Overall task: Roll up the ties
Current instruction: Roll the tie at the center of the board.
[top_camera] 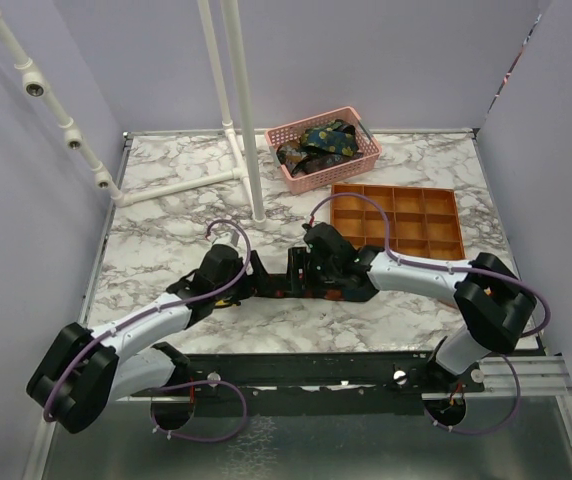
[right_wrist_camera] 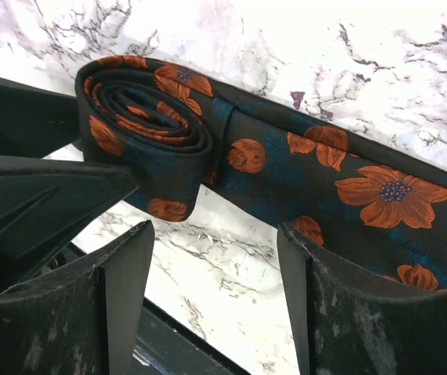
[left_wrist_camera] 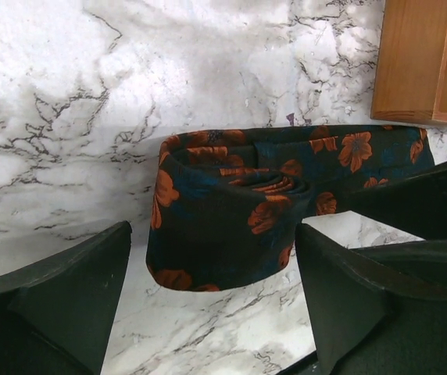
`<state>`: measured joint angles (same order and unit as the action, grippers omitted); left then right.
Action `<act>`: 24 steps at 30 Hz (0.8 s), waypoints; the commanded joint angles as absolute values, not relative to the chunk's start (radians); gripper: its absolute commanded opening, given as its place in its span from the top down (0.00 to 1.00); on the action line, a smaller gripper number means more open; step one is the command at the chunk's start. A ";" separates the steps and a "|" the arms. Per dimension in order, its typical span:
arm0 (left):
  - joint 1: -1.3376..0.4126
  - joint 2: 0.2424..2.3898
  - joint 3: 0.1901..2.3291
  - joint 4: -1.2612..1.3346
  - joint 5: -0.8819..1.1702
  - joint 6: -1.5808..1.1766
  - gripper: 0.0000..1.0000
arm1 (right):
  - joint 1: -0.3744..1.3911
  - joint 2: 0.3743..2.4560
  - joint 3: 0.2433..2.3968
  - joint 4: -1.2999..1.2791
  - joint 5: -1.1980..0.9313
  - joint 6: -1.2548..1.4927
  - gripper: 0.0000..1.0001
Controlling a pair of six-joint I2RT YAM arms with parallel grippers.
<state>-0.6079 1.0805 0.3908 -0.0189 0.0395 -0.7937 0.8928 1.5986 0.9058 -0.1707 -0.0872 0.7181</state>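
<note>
A dark navy tie with orange flowers lies on the marble table, one end wound into a roll (left_wrist_camera: pixel 223 211) and its tail (left_wrist_camera: pixel 356 148) running off to the right. My left gripper (left_wrist_camera: pixel 212 308) is open, its fingers either side of the roll's near edge without pinching it. The right wrist view shows the same roll (right_wrist_camera: pixel 149 117) and its flat tail (right_wrist_camera: pixel 372 191). My right gripper (right_wrist_camera: pixel 216 266) is open just short of the tail, with bare table between its fingers. From above, both grippers (top_camera: pixel 261 268) (top_camera: pixel 301 272) meet mid-table and partly hide the tie.
A pink basket (top_camera: pixel 358 165) at the back holds more ties (top_camera: pixel 316 145). An orange compartment tray (top_camera: pixel 396 218) sits right of centre, its corner (left_wrist_camera: pixel 419 62) close to the tie's tail. A white pipe stand (top_camera: pixel 249 120) rises at back left.
</note>
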 commanded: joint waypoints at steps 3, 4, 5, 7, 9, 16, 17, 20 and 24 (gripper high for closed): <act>-0.603 1.165 0.423 0.070 0.113 -0.749 0.21 | 0.870 1.590 0.914 -0.167 -0.087 0.737 0.33; -0.603 1.180 0.423 0.079 0.127 -0.745 0.24 | 0.868 1.596 0.917 -0.170 -0.089 0.739 0.33; -0.603 1.188 0.422 0.085 0.140 -0.743 0.28 | 0.867 1.602 0.918 -0.169 -0.089 0.741 0.33; -0.603 1.196 0.416 0.100 0.155 -0.741 0.37 | 0.863 1.612 0.919 -0.166 -0.090 0.749 0.33; -0.603 1.195 0.413 0.104 0.154 -0.738 0.49 | 0.860 1.610 0.915 -0.164 -0.088 0.756 0.34; -0.604 1.202 0.472 -0.013 0.108 -0.708 0.94 | 0.858 1.500 0.883 -0.232 -0.007 0.762 0.34; -0.604 1.210 0.493 -0.062 0.086 -0.697 1.00 | 0.858 1.473 0.874 -0.247 0.025 0.762 0.34; -0.612 1.225 0.577 -0.244 -0.038 -0.671 1.00 | 0.858 1.367 0.819 -0.288 0.072 0.762 0.34; -0.649 1.238 0.703 -0.474 -0.249 -0.667 1.00 | 0.859 1.237 0.712 -0.343 0.112 0.781 0.34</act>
<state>-0.6193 1.2255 0.5880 -0.1936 -0.0044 -0.6964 0.8619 1.3327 0.8009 -0.2413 0.0257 0.7597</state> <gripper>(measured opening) 0.133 0.663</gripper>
